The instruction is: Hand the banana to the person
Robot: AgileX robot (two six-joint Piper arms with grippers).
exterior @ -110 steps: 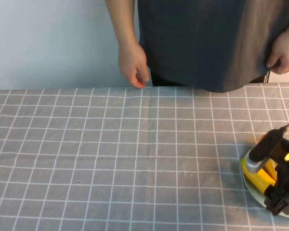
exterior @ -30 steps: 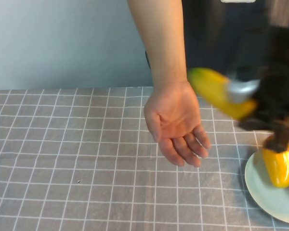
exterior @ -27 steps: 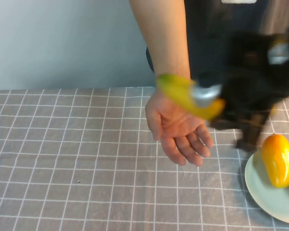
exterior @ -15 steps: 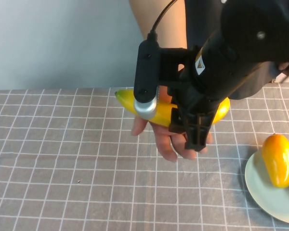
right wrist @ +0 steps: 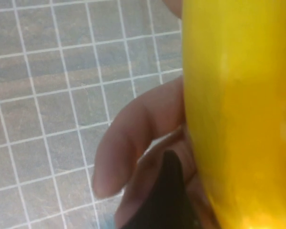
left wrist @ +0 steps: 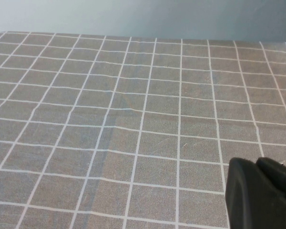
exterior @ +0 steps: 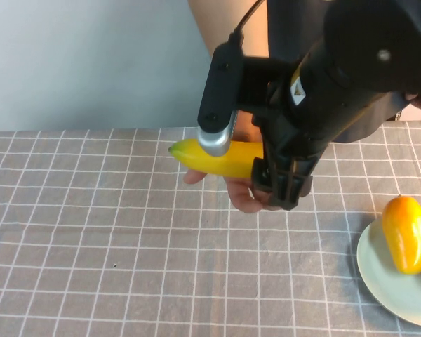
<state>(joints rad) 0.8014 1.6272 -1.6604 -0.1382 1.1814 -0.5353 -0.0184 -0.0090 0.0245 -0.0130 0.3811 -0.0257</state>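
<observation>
The right arm [exterior: 323, 77] is bulky matte black, with a silver cylindrical cap [exterior: 213, 142] on one housing, a small yellow-and-white sticker [exterior: 295, 89] on its side, a pale screw head [exterior: 384, 54] on the round upper joint, and a thin black cable [exterior: 248, 15] looping off the top. Its right gripper [exterior: 284, 184] is black and ribbed. The left gripper [left wrist: 260, 193] shows as a rounded black block, and the person [exterior: 284, 21] has bare, light-skinned forearm and fingers [right wrist: 128, 143] below a dark grey-blue shirt.
</observation>
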